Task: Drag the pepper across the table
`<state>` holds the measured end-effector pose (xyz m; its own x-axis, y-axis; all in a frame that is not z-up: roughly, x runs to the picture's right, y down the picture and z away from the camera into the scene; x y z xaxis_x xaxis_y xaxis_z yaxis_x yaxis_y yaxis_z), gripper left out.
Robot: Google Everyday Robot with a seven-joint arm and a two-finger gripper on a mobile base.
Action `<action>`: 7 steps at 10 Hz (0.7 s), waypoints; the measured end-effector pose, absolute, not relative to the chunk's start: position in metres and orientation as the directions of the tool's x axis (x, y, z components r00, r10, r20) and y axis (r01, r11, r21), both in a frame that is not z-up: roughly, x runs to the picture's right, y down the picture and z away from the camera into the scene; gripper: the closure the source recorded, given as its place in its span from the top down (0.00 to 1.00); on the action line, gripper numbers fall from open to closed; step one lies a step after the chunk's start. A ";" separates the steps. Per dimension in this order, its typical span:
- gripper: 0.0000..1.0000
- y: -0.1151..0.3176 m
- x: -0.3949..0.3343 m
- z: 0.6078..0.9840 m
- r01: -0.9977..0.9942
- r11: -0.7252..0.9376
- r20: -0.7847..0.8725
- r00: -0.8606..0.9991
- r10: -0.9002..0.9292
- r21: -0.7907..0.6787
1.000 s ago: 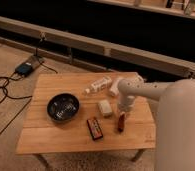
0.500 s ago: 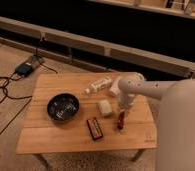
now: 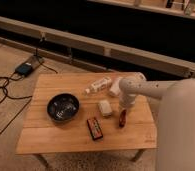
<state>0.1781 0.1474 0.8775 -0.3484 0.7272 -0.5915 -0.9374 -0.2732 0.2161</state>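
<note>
The pepper (image 3: 122, 119) is a small reddish-brown tapered object held in my gripper at the right part of the light wood table (image 3: 51, 140). My gripper (image 3: 123, 108) comes down from the white arm on the right and sits right over the pepper's far end, hiding the contact.
A dark bowl (image 3: 63, 107) stands at the table's left middle. A flat black-and-red packet (image 3: 95, 128) lies near the front. A small white object (image 3: 105, 107) sits just left of the gripper, and a white bottle (image 3: 98, 85) lies behind it. Cables and a device (image 3: 25, 67) lie on the floor to the left.
The arm's joint above the table has shifted slightly. The pepper and the gripper have moved together a little toward the back on the right of the table.
</note>
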 end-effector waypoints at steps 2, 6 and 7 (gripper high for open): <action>0.00 0.145 0.184 0.883 -0.935 -0.273 -0.574 -0.355 0.738 0.227; 0.00 0.139 0.190 0.895 -0.934 -0.263 -0.554 -0.355 0.753 0.241; 0.00 0.136 0.190 0.897 -0.934 -0.262 -0.551 -0.355 0.755 0.242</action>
